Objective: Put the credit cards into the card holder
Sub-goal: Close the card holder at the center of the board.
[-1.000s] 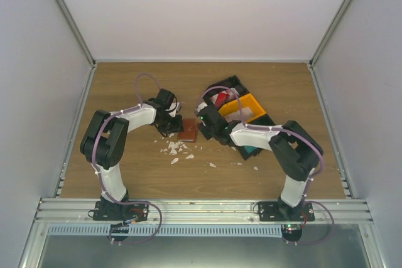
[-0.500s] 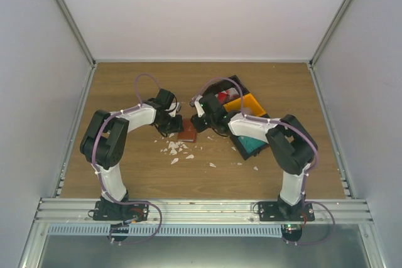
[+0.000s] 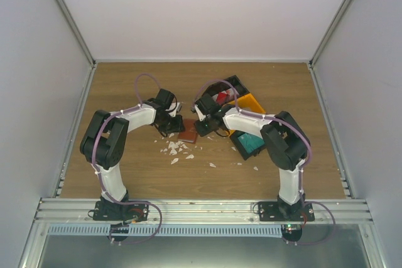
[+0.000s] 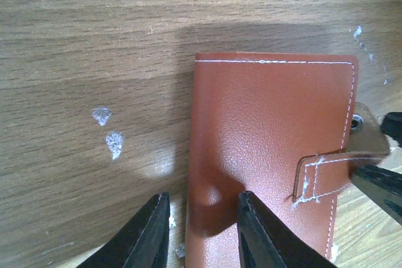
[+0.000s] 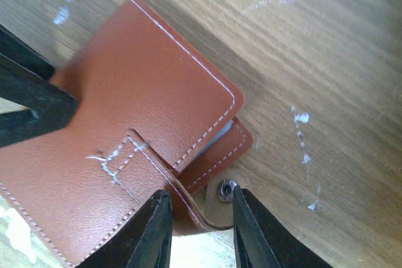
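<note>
The card holder (image 3: 188, 134), a reddish-brown leather wallet, lies folded on the wood between both arms. My left gripper (image 4: 201, 233) stands open astride its left edge, one finger over the wood and one over the leather (image 4: 270, 136). My right gripper (image 5: 201, 230) is part open around the holder's snap tab (image 5: 221, 200), which curls up off the table; pale blue lining shows at the corner. A red-and-white credit card (image 3: 221, 98) lies in a black bin. A teal credit card (image 3: 250, 143) lies in another bin.
An orange bin (image 3: 249, 106) sits among the black bins right of the holder. White scraps (image 3: 178, 149) lie scattered on the wood in front of the holder. Grey walls close in the table on three sides.
My right arm has moved slightly, turning and lowering its gripper at the holder's tab. The left arm and holder have stayed put.
</note>
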Action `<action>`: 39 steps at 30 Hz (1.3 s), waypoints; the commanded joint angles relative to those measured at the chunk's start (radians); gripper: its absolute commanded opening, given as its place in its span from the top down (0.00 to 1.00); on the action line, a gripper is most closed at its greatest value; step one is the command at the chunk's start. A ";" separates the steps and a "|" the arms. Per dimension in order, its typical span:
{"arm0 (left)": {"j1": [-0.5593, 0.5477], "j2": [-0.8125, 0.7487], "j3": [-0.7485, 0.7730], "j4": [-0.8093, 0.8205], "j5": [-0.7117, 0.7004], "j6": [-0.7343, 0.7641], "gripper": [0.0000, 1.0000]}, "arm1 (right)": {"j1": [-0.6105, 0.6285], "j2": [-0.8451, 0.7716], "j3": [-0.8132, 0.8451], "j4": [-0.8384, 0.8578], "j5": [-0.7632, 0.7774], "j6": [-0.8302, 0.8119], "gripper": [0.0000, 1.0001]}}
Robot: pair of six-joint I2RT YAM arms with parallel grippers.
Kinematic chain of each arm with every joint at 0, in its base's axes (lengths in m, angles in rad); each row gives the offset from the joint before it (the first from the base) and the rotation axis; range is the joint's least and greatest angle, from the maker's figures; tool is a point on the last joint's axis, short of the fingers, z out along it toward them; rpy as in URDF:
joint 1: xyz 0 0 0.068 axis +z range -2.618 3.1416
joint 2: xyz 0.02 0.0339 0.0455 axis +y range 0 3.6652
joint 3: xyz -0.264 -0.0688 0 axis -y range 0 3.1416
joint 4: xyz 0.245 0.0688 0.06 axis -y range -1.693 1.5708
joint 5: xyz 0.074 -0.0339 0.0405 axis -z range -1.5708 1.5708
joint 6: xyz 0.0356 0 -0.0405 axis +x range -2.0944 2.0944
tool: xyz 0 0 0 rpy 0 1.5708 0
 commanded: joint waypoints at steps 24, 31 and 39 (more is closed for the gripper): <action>0.017 0.078 -0.167 0.211 0.363 -0.111 0.67 | -0.047 0.116 -0.028 -0.037 -0.066 0.030 0.74; 0.035 -0.022 -0.178 0.239 0.335 -0.122 0.98 | -0.075 0.014 -0.073 0.015 -0.072 0.079 0.71; 0.036 -0.209 -0.163 0.212 0.313 -0.076 1.00 | -0.121 -0.311 -0.129 0.085 -0.068 0.158 0.48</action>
